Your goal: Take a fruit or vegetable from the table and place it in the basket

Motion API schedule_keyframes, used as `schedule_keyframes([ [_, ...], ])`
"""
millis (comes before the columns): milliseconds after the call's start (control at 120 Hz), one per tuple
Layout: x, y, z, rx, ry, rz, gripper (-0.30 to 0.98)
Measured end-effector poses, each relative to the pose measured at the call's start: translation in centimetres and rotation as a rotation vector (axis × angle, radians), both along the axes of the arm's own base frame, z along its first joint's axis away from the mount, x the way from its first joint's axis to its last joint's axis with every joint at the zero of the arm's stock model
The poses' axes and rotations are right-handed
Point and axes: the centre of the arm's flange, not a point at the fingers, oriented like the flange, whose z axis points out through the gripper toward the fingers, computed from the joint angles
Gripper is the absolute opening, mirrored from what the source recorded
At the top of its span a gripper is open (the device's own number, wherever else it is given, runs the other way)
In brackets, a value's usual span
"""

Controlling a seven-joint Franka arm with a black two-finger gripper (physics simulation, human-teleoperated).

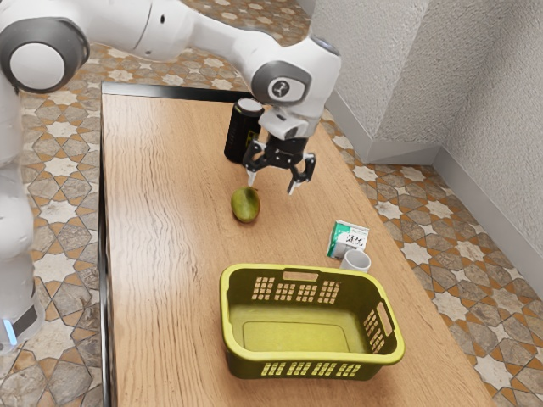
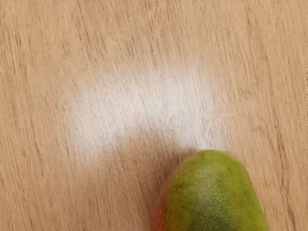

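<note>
Black two-finger gripper (image 1: 271, 186) stands wide open, empty, near oval green mango (image 1: 245, 205); black cylindrical can (image 1: 240, 136), yellowish lettering illegible; green-and-white rectangular packet (image 1: 339, 235), dark print unreadable.

In the exterior view, 1 lane runs along the left edge of the table (image 1: 157, 271), another between mango (image 1: 245, 205) and open-topped basket (image 1: 293, 357). The can (image 1: 240, 136) obstructs toward the far edge; 2 obstacles, box (image 1: 349, 238) and mug (image 1: 356, 259), toward the right.
</note>
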Motion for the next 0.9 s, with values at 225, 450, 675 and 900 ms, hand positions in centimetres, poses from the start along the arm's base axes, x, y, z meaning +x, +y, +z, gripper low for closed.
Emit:
schedule_keyframes([
  [225,-3.5,8.6,0.6,-0.048,-0.056,0.172,0.69],
  [450,-5.3,6.8,2.3,-0.006,-0.105,0.143,0.69],
  [675,-6.8,5.6,-0.4,0.023,-0.083,0.114,0.69],
  [900,-6.3,2.7,-1.9,0.045,-0.081,0.011,0.69],
])
